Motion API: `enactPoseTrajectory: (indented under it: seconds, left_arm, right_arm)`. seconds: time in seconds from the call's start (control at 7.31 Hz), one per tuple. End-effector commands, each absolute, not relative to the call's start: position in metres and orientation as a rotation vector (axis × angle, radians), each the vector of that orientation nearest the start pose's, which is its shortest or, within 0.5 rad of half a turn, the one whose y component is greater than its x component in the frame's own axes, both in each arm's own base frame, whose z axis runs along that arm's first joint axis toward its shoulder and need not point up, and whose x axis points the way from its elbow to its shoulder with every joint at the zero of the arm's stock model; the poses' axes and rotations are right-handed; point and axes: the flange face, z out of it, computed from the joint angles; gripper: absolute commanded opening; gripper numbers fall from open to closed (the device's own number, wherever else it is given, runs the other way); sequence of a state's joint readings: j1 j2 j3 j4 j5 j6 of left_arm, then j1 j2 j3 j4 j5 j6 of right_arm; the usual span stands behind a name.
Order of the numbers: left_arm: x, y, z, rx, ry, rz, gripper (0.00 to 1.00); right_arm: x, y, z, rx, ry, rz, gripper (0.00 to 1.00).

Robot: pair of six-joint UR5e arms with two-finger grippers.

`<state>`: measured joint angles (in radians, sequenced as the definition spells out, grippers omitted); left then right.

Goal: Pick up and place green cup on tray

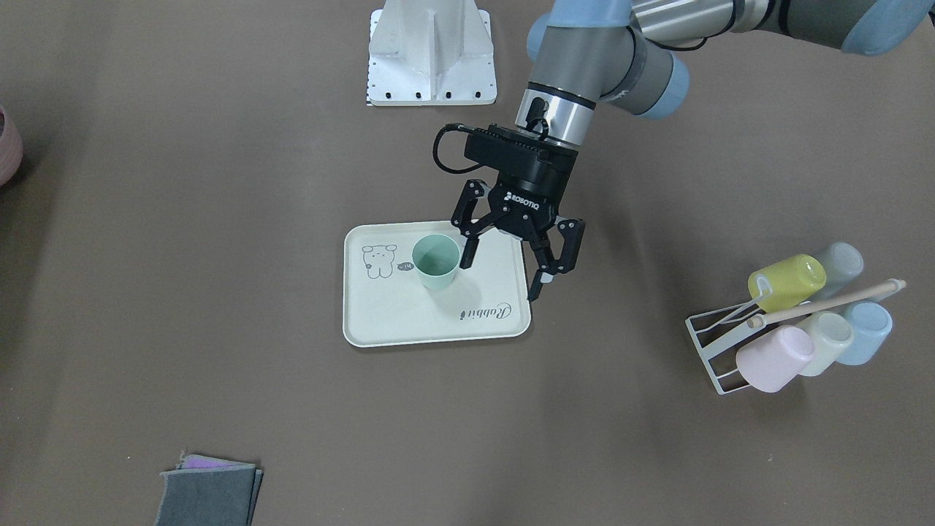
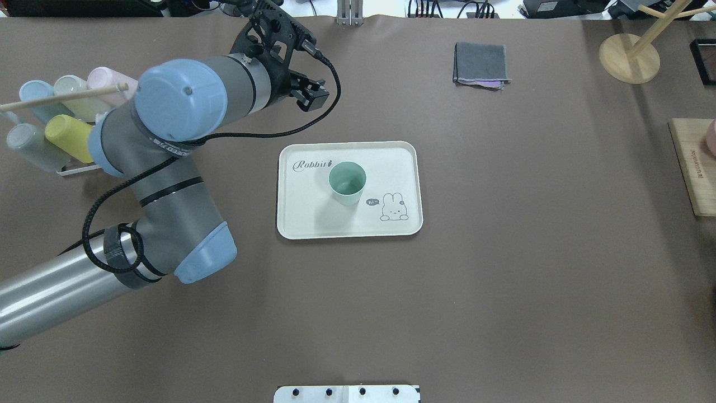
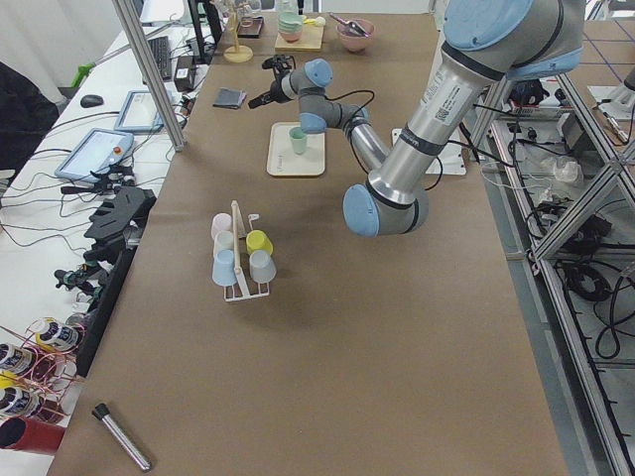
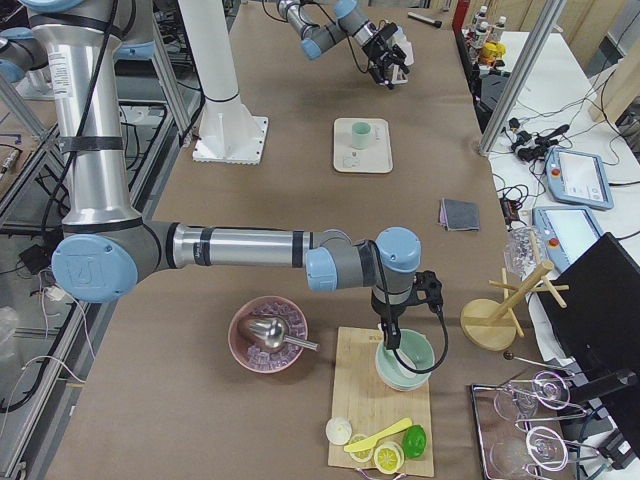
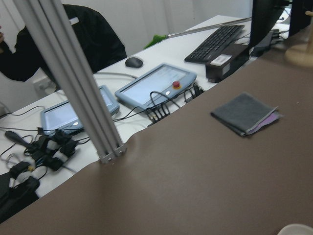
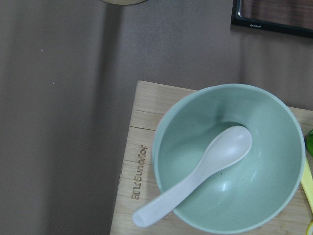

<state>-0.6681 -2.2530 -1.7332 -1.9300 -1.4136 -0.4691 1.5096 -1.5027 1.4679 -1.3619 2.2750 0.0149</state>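
Observation:
The green cup is a pale mint tumbler. It stands upright, mouth up, near the middle of the cream tray, between the small animal drawing and the "Rabbit" script. Both also show in the overhead view: the cup and the tray. My left gripper is open and empty. It hangs raised above the tray's side nearest the cup rack and is clear of the cup. My right gripper shows best in the exterior right view, far off over a green bowl. It is open.
A wire rack with several pastel cups lies on the robot's left. A folded grey cloth lies beyond the tray. A wooden stand and a cutting board are at the right. The green bowl with a spoon sits on that board.

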Motion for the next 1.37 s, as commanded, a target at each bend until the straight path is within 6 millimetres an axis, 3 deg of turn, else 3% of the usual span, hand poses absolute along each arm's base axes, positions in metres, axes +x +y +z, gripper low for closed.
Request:
enactPoseTrajectory:
  seconds: [0.0, 0.14, 0.27, 0.41, 0.55, 0.68, 0.82, 0.96, 1.09, 1.23]
  left_arm:
    - [0.38, -0.536, 0.204, 0.805, 0.47, 0.232, 0.99]
    - [0.35, -0.53, 0.245, 0.745, 0.506, 0.049, 0.99]
    - [0.33, -0.523, 0.274, 0.732, 0.644, -0.181, 0.99]
    - [0.297, -0.528, 0.292, 0.684, 0.677, -0.242, 0.99]
    - [0.227, -0.553, 0.318, 0.529, 0.741, -0.281, 0.99]
    - [0.139, -0.589, 0.349, 0.3, 0.843, -0.36, 0.99]
    - [0.092, -0.596, 0.365, 0.24, 0.886, -0.328, 0.99]
    - [0.057, -0.595, 0.397, 0.218, 0.828, -0.303, 0.99]
    - [0.029, -0.591, 0.42, 0.191, 0.815, -0.284, 0.99]
    - [0.004, -0.593, 0.454, 0.133, 0.846, -0.238, 0.99]
  right_arm:
    - [0.036, -0.535, 0.666, 0.147, -0.705, -0.111, 1.0]
    - [0.037, -0.531, 0.671, 0.139, -0.705, -0.11, 1.0]
    - [0.037, -0.529, 0.674, 0.134, -0.705, -0.107, 1.0]
    - [0.037, -0.529, 0.675, 0.129, -0.705, -0.101, 1.0]
    - [0.037, -0.53, 0.674, 0.131, -0.705, -0.103, 1.0]
    - [0.037, -0.531, 0.674, 0.132, -0.705, -0.104, 1.0]
    - [0.037, -0.531, 0.674, 0.131, -0.705, -0.101, 1.0]
    - [0.036, -0.532, 0.672, 0.134, -0.705, -0.102, 1.0]
    - [0.037, -0.532, 0.673, 0.133, -0.705, -0.101, 1.0]
    - [0.037, -0.531, 0.674, 0.131, -0.705, -0.101, 1.0]
